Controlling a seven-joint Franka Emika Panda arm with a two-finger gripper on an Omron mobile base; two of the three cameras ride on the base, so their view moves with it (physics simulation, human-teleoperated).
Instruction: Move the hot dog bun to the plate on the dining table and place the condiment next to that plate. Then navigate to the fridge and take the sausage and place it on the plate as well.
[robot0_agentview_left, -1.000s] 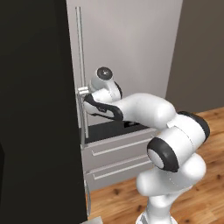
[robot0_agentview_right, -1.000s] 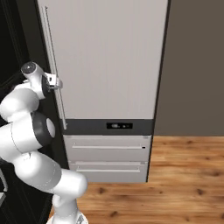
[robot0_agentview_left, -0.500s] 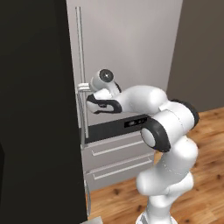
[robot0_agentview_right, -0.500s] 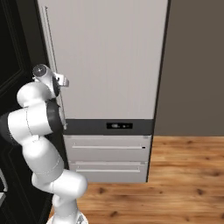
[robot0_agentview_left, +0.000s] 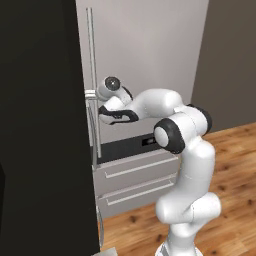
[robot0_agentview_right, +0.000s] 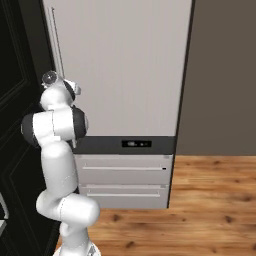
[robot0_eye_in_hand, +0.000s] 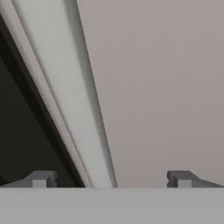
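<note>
The fridge (robot0_agentview_left: 150, 55) faces me with its pale grey door (robot0_agentview_right: 125, 65) shut. A long white handle (robot0_agentview_left: 91, 50) runs down the door's left edge. My gripper (robot0_agentview_left: 91, 95) is at that handle at about mid height. In the hand view the handle (robot0_eye_in_hand: 65, 87) runs diagonally between the two fingertips (robot0_eye_in_hand: 41, 178) of my gripper (robot0_eye_in_hand: 111, 179), which is open and holds nothing. The hot dog bun, plate, condiment, sausage and dining table are out of view.
A tall black panel (robot0_agentview_left: 40, 125) stands right beside the fridge on the left. Below the door are a dark display strip (robot0_agentview_right: 132, 144) and two grey drawers (robot0_agentview_right: 122, 170). Wooden floor (robot0_agentview_right: 210, 210) stretches to the right, in front of a grey-brown wall (robot0_agentview_right: 225, 75).
The arm's elbow has swung up and in towards the fridge. The hand has edged left and slightly up along the handle. The jaws have stayed open.
</note>
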